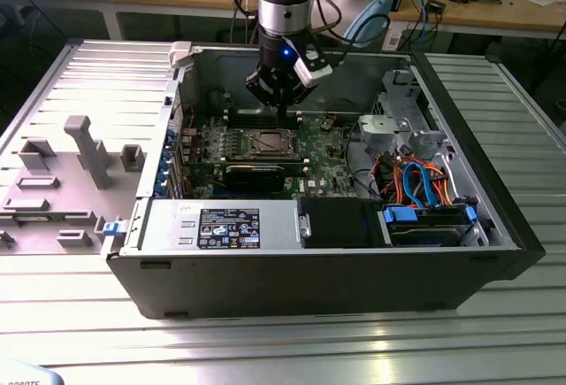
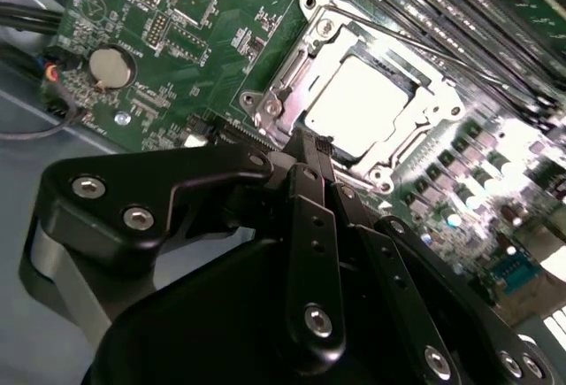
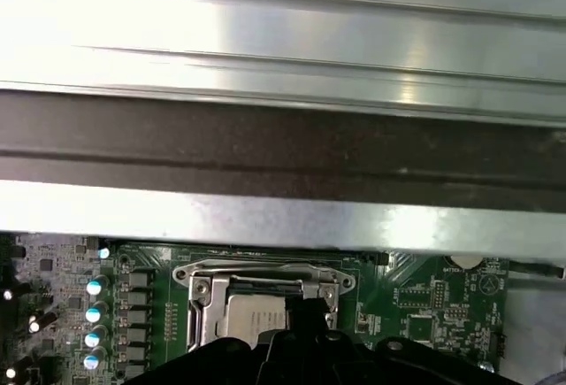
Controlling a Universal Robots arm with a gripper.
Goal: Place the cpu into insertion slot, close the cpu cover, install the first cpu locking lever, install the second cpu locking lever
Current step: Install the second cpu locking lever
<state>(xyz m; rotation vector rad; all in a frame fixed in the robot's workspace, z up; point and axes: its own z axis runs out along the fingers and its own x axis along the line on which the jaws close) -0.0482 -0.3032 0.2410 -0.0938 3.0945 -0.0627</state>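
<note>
The cpu [image 2: 358, 102] is seen seated in the insertion slot [image 2: 409, 68] of the green motherboard [image 2: 177, 31], with the cpu cover [image 2: 301, 71] lowered around it. The claw [image 2: 309, 150] is held clenched and empty, its tips just beside the socket's edge. A locking lever is judged best pressed down slowly and hooked under its catch. In the exterior view the open computer case [image 1: 309, 279] on the tabletop [image 1: 265, 350] is shown; in the second wrist view the thin lever wire [image 2: 424, 44] is made out

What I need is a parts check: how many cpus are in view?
1. The cpu sits in the insertion slot, close to the gripper; others may be hidden.
</note>
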